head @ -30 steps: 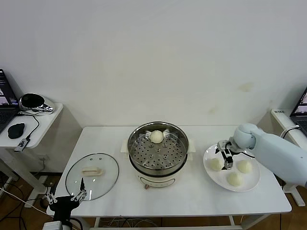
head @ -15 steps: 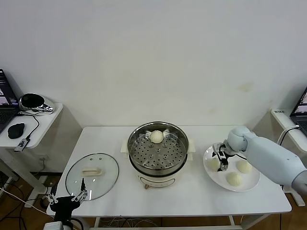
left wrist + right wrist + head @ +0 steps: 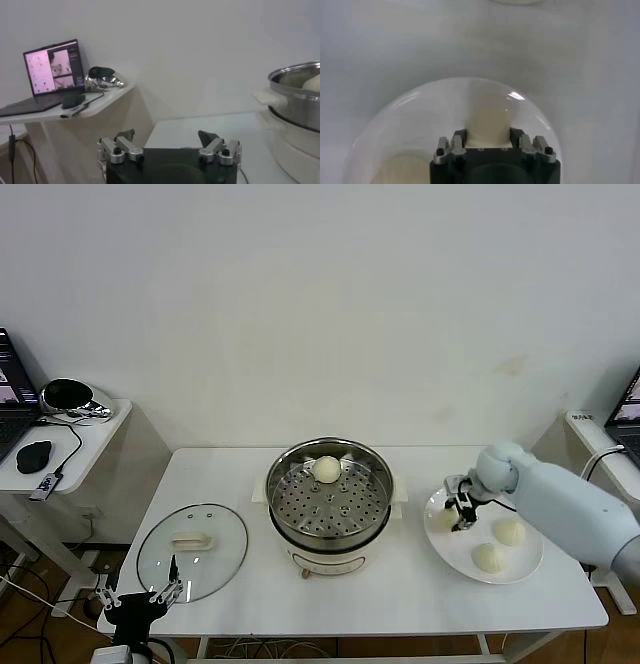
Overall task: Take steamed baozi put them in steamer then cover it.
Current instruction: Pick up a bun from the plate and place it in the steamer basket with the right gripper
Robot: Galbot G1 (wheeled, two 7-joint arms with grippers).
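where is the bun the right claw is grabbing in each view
Head view: held baozi at the white plate's left edge, in the right claw.
Left wrist view: not in it.
Right wrist view: held baozi centre, just beyond the claw.
Shared landmark: the white plate.

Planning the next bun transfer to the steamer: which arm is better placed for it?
The right. Its gripper is shut on a bun over the plate, beside the steamer. The left gripper hangs open at the table's near-left edge, by the lid.
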